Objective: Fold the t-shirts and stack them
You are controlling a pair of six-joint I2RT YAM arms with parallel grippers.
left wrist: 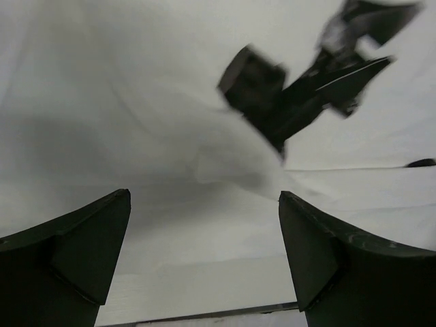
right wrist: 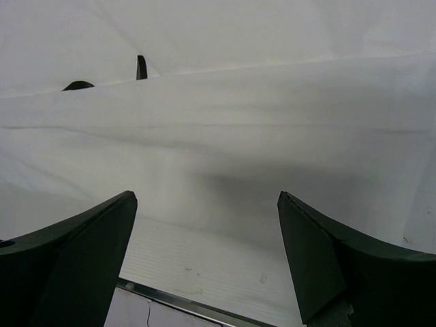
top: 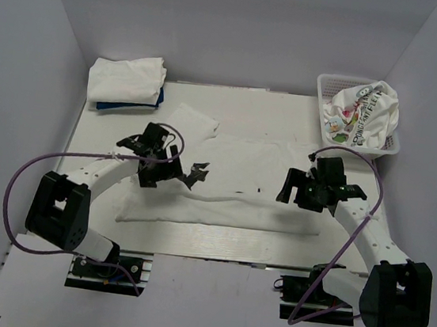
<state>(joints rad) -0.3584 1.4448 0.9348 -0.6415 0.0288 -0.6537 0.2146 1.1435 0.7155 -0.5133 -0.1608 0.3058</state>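
A white t-shirt (top: 229, 205) lies spread across the middle of the table, its near part folded into a long band. My left gripper (top: 195, 174) hovers over the shirt's left half, open, with nothing between its fingers (left wrist: 82, 252). My right gripper (top: 288, 186) is over the right half, also open and empty. In the left wrist view the cloth (left wrist: 136, 102) fills the frame beyond the left gripper (left wrist: 204, 194). In the right wrist view my right gripper (right wrist: 206, 194) is above the shirt's near edge (right wrist: 238, 122). A folded stack (top: 125, 79), white on top and dark blue (top: 133, 108) beneath, sits at the back left.
A white lattice basket (top: 330, 83) at the back right holds a crumpled white t-shirt with a colourful print (top: 366, 111). The spread shirt's black print shows blurred at the left wrist view's upper right. The table's near edge (right wrist: 191, 303) runs just below the right gripper.
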